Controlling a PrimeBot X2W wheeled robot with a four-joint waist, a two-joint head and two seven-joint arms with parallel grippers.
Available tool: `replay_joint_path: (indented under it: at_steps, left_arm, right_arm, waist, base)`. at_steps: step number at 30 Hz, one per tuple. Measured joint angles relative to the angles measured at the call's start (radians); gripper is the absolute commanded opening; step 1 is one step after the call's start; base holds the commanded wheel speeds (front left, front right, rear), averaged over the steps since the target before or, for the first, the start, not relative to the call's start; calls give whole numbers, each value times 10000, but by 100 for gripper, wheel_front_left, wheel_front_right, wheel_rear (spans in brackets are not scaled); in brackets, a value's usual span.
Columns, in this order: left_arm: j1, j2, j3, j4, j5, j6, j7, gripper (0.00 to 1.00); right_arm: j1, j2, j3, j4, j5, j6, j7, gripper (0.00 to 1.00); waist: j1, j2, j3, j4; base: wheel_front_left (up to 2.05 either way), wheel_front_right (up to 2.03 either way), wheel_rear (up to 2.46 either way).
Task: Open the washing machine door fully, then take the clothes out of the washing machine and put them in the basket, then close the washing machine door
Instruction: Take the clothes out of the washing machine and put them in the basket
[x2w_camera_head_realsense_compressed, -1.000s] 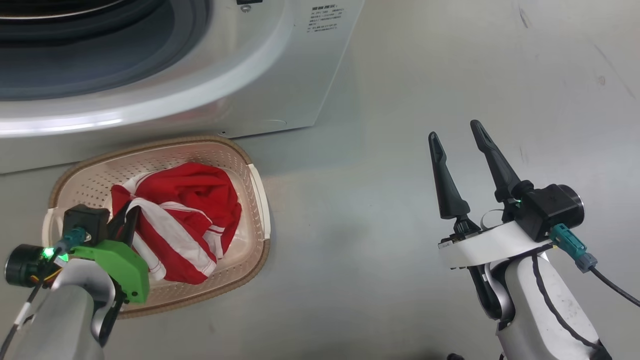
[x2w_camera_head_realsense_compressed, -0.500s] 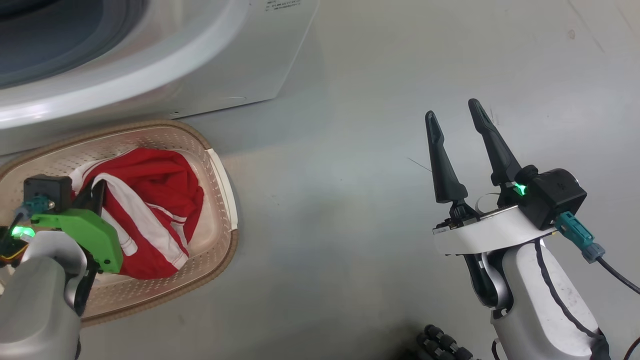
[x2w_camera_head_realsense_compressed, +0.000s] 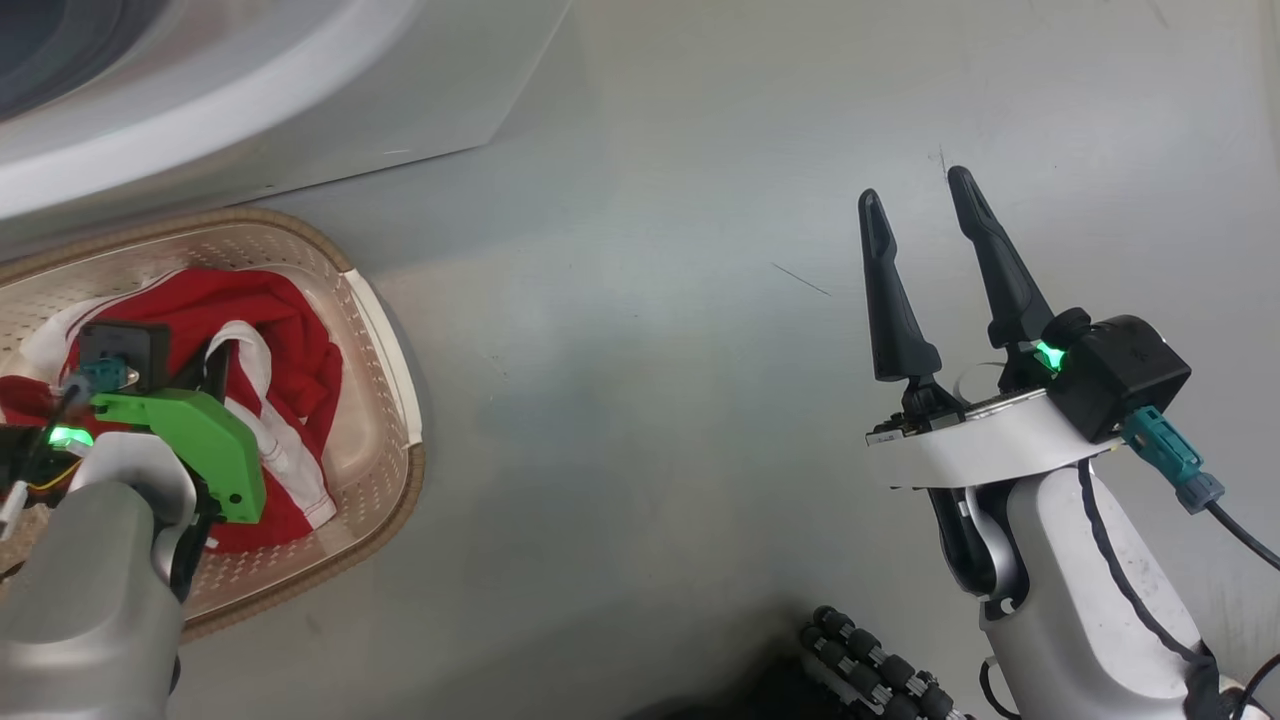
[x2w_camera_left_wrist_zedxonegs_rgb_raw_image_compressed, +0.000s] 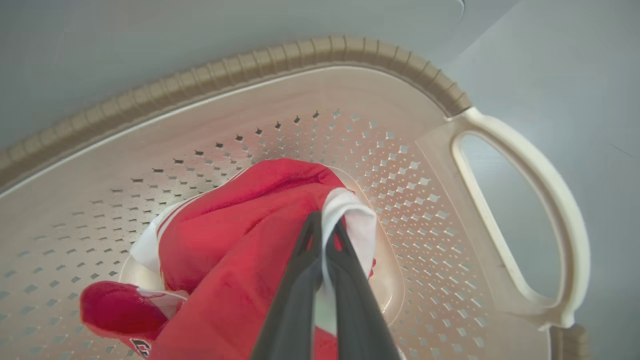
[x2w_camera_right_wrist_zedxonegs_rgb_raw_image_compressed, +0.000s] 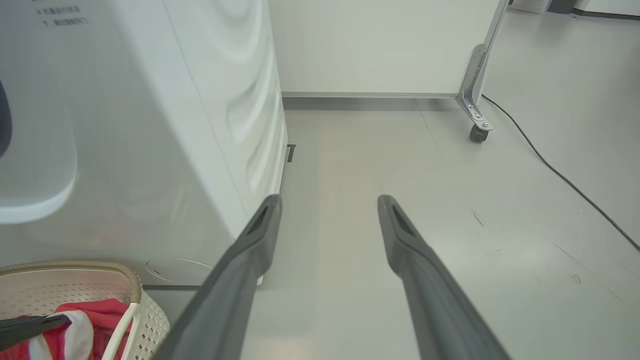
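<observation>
The cream basket (x2w_camera_head_realsense_compressed: 385, 335) sits on the floor in front of the white washing machine (x2w_camera_head_realsense_compressed: 300, 120). Red clothes (x2w_camera_head_realsense_compressed: 290, 345) with white trim lie inside it. My left gripper (x2w_camera_left_wrist_zedxonegs_rgb_raw_image_compressed: 325, 225) reaches down into the basket and is shut on a white edge of the clothes (x2w_camera_left_wrist_zedxonegs_rgb_raw_image_compressed: 240, 235); its green mount and dark fingers (x2w_camera_head_realsense_compressed: 215, 375) show over the bundle in the head view. My right gripper (x2w_camera_head_realsense_compressed: 915, 187) hangs open over bare floor to the right, holding nothing, and its wrist view shows the same spread fingers (x2w_camera_right_wrist_zedxonegs_rgb_raw_image_compressed: 328, 200). The washing machine door is out of view.
In the right wrist view the machine's side panel (x2w_camera_right_wrist_zedxonegs_rgb_raw_image_compressed: 235, 115) runs toward a white wall (x2w_camera_right_wrist_zedxonegs_rgb_raw_image_compressed: 375, 45). A metal leg on a caster (x2w_camera_right_wrist_zedxonegs_rgb_raw_image_compressed: 475, 100) and a black cable (x2w_camera_right_wrist_zedxonegs_rgb_raw_image_compressed: 550, 170) lie at the far right. A black ribbed part (x2w_camera_head_realsense_compressed: 870, 660) is near my base.
The head camera has turned, so the basket and washing machine slid left and up in the picture. The left gripper stays shut on the clothes in the basket; the right stays open.
</observation>
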Motion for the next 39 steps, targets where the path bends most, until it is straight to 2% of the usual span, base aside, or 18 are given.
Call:
replay_joint_path:
  at_steps: [1, 2, 9, 24, 30, 39]
  left_arm:
    - [-19, -44, -40, 56, 2, 0, -2, 48]
    - [-53, -69, -69, 127, 6, -2, -10, 100]
    - [-297, -117, -288, 581, 17, -6, -284, 100]
    - [-354, -740, -686, 1358, 6, -17, -1499, 100]
    - [-351, -1060, -1005, 1160, -174, -46, -2115, 100]
    - [-231, -1294, -1407, 378, -640, -46, -2385, 100]
  right_arm:
    - [-7, 0, 0, 0, 0, -2, 0, 100]
    - [-17, 0, 0, 0, 0, -4, 0, 100]
    - [-125, 2, -98, 36, -12, -153, 0, 100]
    - [-205, -2, -385, 506, -286, -67, 0, 100]
    - [-199, -4, -627, 767, -479, 31, 0, 100]
    - [84, -105, -903, 1185, -577, 209, 0, 100]
  waist:
    - [0, 0, 22, -13]
    - [0, 0, 33, -16]
    - [0, 0, -81, 127]
    - [0, 0, -1133, 700]
    - [0, 0, -1800, 1075]
    - [0, 0, -2894, 1841]
  base:
    - [0, 0, 0]
    - [0, 0, 0]
    - [0, 0, 0]
    - [0, 0, 0]
    - [0, 0, 0]
    - [0, 0, 0]
